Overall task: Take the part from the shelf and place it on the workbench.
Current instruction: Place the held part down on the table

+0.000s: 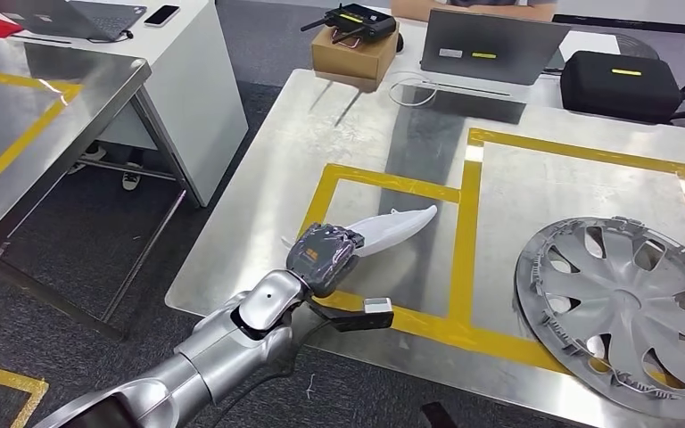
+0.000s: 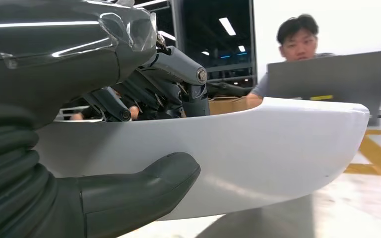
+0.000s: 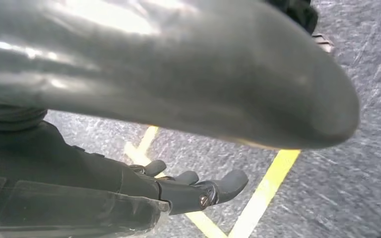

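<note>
White curved part lies at frame centre of the head view, inside the yellow-taped square on the metal workbench; left hand grasps its near end. Right hand hangs over grey floor, fingers loosely extended, holding nothing

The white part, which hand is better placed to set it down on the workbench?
Left. The left hand already holds the white part over the workbench, inside the yellow tape box. The right hand hangs by the floor with nothing in it.
</note>
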Controlling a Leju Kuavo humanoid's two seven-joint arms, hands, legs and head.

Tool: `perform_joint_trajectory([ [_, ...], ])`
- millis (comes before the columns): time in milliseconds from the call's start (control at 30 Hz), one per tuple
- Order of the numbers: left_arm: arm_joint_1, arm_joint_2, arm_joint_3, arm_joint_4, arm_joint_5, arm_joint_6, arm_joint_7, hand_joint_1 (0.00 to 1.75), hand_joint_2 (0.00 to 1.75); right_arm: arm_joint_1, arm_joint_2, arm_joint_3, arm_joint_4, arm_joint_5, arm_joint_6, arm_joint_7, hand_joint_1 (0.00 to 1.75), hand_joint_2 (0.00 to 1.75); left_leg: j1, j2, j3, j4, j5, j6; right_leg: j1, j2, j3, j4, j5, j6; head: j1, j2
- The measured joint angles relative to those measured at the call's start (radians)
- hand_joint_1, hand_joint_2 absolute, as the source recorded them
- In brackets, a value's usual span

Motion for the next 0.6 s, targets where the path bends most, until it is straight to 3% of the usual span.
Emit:
perform_joint_trajectory([
  [100,0.001,-0.007,-0.003,0.013,0.014,0.002,-0.012,1.75,1.75,-0.002,0.002,0.000,-0.001,0.002,0.001,0.001,0.00,0.00,0.016,0.004,-0.092,0.195,-0.087,-0.021,0.000,0.000,0.001,0.000,-0.002,-0.006,-0.004,0.000],
  [133,0.002,-0.009,-0.004,0.017,0.017,0.002,-0.015,1.75,1.75,-0.002,0.003,0.000,-0.001,0.003,0.001,0.001,0.00,0.00,0.021,0.005,-0.112,0.233,-0.094,-0.025,0.000,0.000,0.002,0.000,-0.002,-0.005,-0.004,0.000],
  [167,0.003,-0.011,-0.005,0.021,0.021,0.002,-0.019,1.75,1.75,-0.002,0.004,0.000,-0.001,0.003,0.001,0.002,0.00,0.00,0.025,0.006,-0.114,0.231,-0.080,-0.027,-0.001,0.001,0.003,0.001,-0.002,-0.005,-0.004,0.000],
  [233,0.001,-0.017,-0.008,0.025,0.032,0.002,-0.028,1.75,1.75,-0.003,0.005,0.000,-0.001,0.007,0.001,0.002,0.00,0.00,0.031,0.007,-0.060,0.113,-0.010,-0.027,-0.002,0.001,0.006,0.001,-0.002,-0.004,-0.004,0.000],
  [300,-0.004,-0.027,-0.011,0.027,0.044,0.002,-0.041,1.75,1.75,-0.006,0.008,0.000,-0.001,0.011,0.002,0.003,0.00,0.00,0.028,0.008,0.004,-0.015,0.035,-0.021,0.002,0.002,0.006,0.001,-0.003,0.001,-0.004,0.000],
  [333,-0.006,-0.033,-0.014,0.027,0.050,0.001,-0.047,1.75,1.75,-0.009,0.009,0.000,-0.002,0.014,0.003,0.003,0.00,0.00,0.025,0.008,0.020,-0.046,0.041,-0.017,0.004,0.001,0.004,0.001,-0.003,0.005,-0.003,0.000],
  [467,-0.009,-0.052,-0.021,0.032,0.064,-0.001,-0.063,1.75,1.75,-0.014,0.014,0.000,-0.003,0.020,0.005,0.006,0.00,0.00,0.021,0.006,0.029,-0.068,0.049,0.009,0.001,-0.001,-0.005,0.006,-0.006,0.027,-0.003,0.000],
  [533,-0.013,-0.060,-0.023,0.034,0.066,-0.001,-0.065,1.75,1.75,-0.016,0.014,0.000,-0.003,0.020,0.005,0.008,0.00,0.00,0.022,0.007,0.034,-0.080,0.057,0.022,0.000,-0.001,-0.047,0.091,-0.047,0.020,0.001,0.000],
  [600,-0.014,-0.066,-0.025,0.037,0.068,-0.001,-0.066,1.75,1.75,-0.016,0.014,0.000,-0.003,0.021,0.005,0.010,0.00,0.00,0.017,0.006,0.032,-0.080,0.058,0.026,0.001,-0.001,-0.118,0.241,-0.102,0.013,0.004,0.000],
])
